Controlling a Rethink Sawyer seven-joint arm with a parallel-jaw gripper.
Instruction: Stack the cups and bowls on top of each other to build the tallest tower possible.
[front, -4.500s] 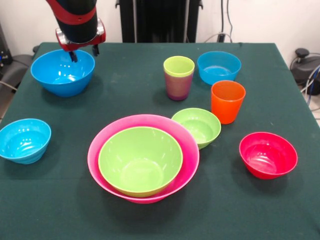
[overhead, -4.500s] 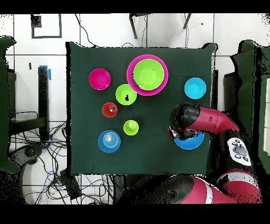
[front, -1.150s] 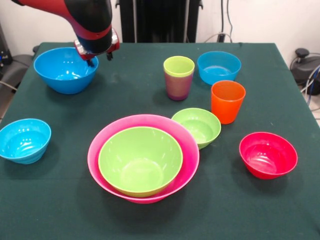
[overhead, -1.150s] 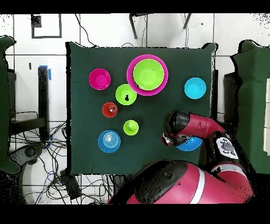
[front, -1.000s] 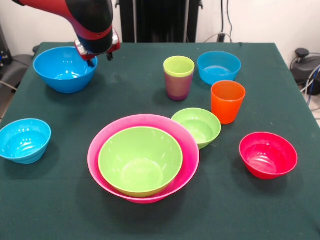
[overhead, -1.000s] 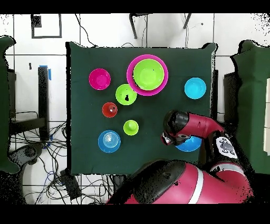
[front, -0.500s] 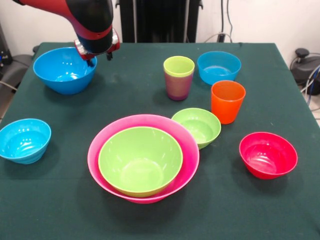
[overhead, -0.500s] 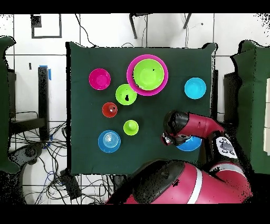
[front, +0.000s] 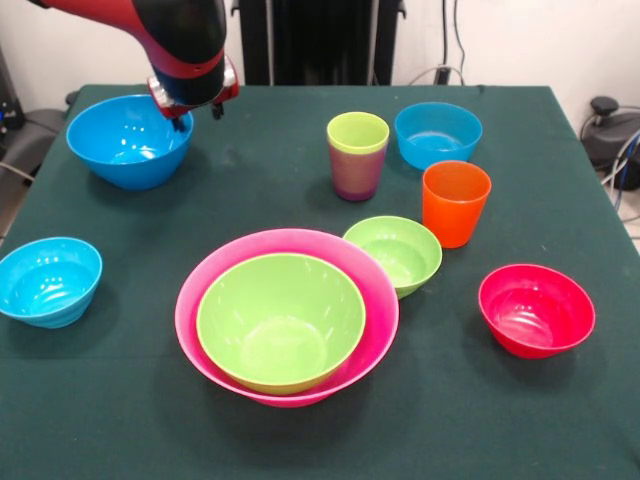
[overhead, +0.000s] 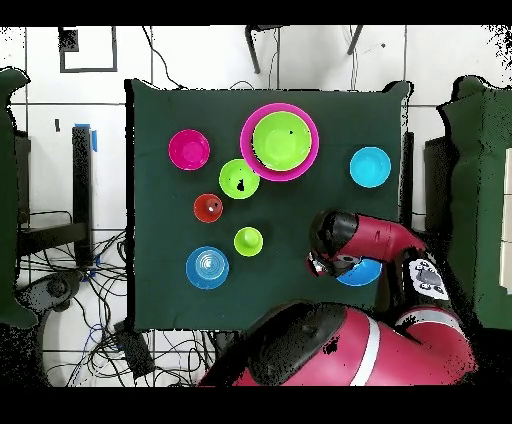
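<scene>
at the large blue bowl's (front: 128, 140) rim, gripper (front: 193, 108) open; glossy, round, deep.

My gripper (front: 195, 112) sits at the right rim of the large blue bowl (front: 128, 140), with bare cloth beside it toward the lime cup (front: 357, 155) and a wide open lane running down to the pink bowl (front: 287, 316). Right side is cramped: lime cup, orange cup (front: 455, 203), small green bowl (front: 394, 254) and the far light-blue bowl (front: 437, 134) stand close together, and the small green bowl touches the pink rim. Front table edge is open, as are the gaps around the near light-blue bowl (front: 48, 281) and red bowl (front: 535, 310).
</scene>
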